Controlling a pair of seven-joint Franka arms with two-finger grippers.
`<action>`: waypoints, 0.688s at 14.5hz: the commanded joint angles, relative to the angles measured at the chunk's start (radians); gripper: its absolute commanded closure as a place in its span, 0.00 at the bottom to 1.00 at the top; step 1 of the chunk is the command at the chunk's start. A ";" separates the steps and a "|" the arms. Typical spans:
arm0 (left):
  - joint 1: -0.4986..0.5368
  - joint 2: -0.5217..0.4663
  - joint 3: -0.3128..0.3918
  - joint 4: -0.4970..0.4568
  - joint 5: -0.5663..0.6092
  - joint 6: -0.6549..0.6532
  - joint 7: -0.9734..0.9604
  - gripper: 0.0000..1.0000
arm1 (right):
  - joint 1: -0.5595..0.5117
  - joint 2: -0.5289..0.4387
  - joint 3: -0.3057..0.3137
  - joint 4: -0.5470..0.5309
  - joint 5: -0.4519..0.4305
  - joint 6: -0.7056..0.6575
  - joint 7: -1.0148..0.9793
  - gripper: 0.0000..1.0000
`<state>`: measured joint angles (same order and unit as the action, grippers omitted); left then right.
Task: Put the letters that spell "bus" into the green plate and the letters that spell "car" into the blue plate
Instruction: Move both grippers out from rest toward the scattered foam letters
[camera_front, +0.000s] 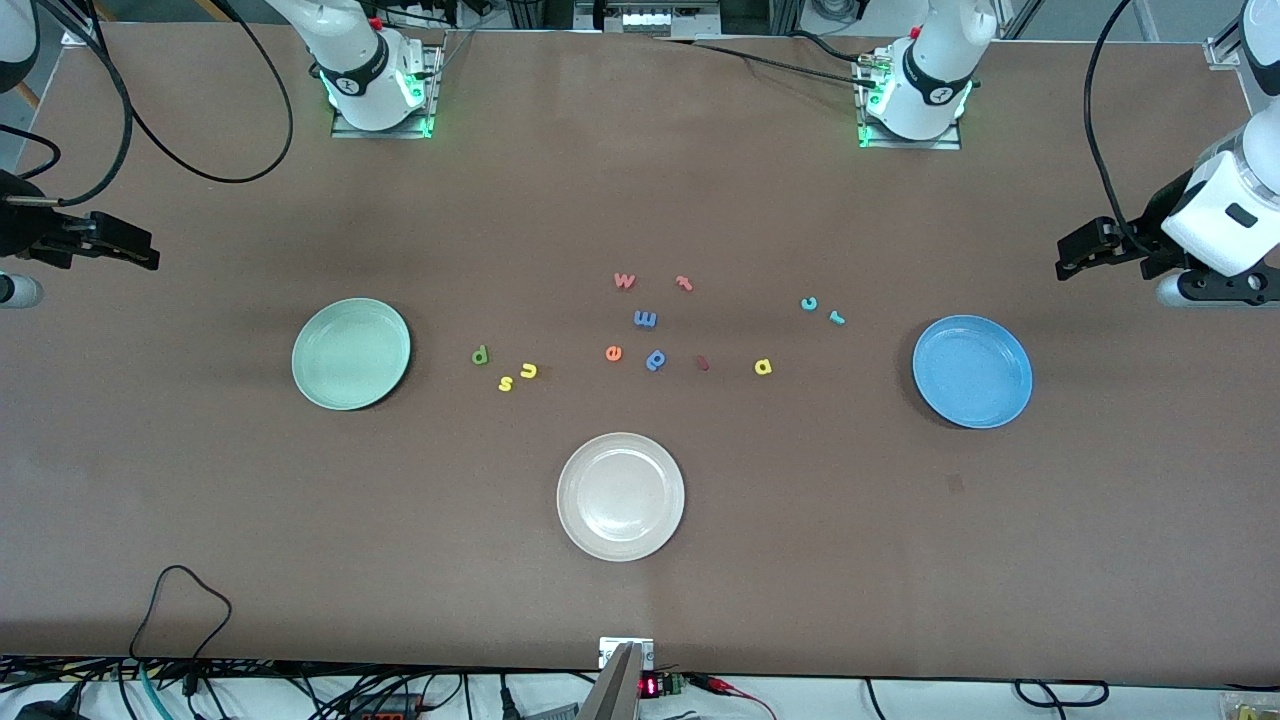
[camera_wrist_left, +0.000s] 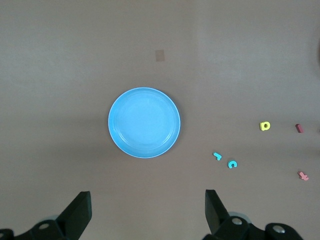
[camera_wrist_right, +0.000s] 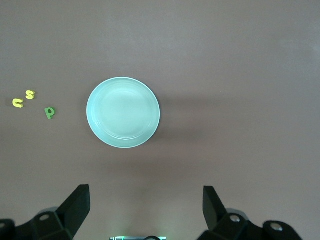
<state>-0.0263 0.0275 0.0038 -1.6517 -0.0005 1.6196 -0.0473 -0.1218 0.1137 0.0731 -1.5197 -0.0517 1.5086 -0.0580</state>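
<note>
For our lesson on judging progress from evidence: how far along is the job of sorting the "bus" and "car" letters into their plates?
Nothing is done yet: the green plate and the blue plate hold no letters. Nothing is in hand: the left gripper and the right gripper are open, each high over its own end of the table. All six remain on the table: green b, yellow u, yellow s, teal c, teal r, yellow a.

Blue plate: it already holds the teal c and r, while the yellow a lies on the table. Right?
No. The blue plate is empty; the teal c and r lie on the table beside it, as the left wrist view shows. The yellow a is on the table.
</note>
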 joint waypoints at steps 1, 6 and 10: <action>0.005 -0.027 0.008 -0.025 -0.007 -0.006 0.020 0.00 | -0.012 0.008 0.005 0.018 0.009 -0.007 -0.006 0.00; 0.008 0.034 0.002 -0.026 -0.007 0.000 0.035 0.00 | -0.012 0.008 0.007 0.018 0.009 -0.008 -0.006 0.00; -0.013 0.219 -0.017 -0.026 -0.010 0.093 0.035 0.03 | 0.026 0.030 0.014 0.018 0.007 -0.019 -0.002 0.00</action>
<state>-0.0314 0.1425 0.0018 -1.6996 -0.0005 1.6656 -0.0310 -0.1166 0.1180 0.0784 -1.5200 -0.0515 1.5064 -0.0588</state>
